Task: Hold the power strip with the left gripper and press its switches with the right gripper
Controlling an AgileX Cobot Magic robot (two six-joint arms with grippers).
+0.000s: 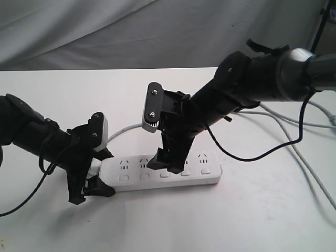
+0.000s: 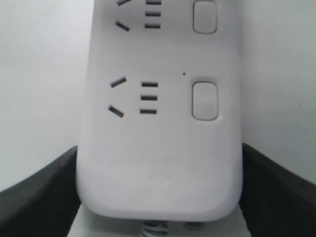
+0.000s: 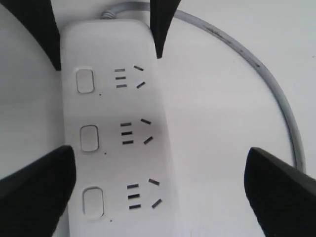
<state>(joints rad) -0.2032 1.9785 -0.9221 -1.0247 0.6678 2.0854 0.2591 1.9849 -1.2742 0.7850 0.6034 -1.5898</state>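
Two grippers split the job: nearest, the left gripper (image 1: pixel 90 194) clasps the cord end of the power strip (image 1: pixel 212 179) on the table (image 1: pixel 262 220), jaws wide against both sides, steadying it. Beyond, the right gripper (image 1: pixel 167 164) hangs wide open over the middle switches (image 1: pixel 164 175).

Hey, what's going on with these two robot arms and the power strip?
The left gripper straddles the cord end of the white power strip on the table. Its fingers sit against both long sides, apparently clamping it. The right gripper hangs wide open over the strip's middle, one tip close above the row of switches. No press is evident yet.
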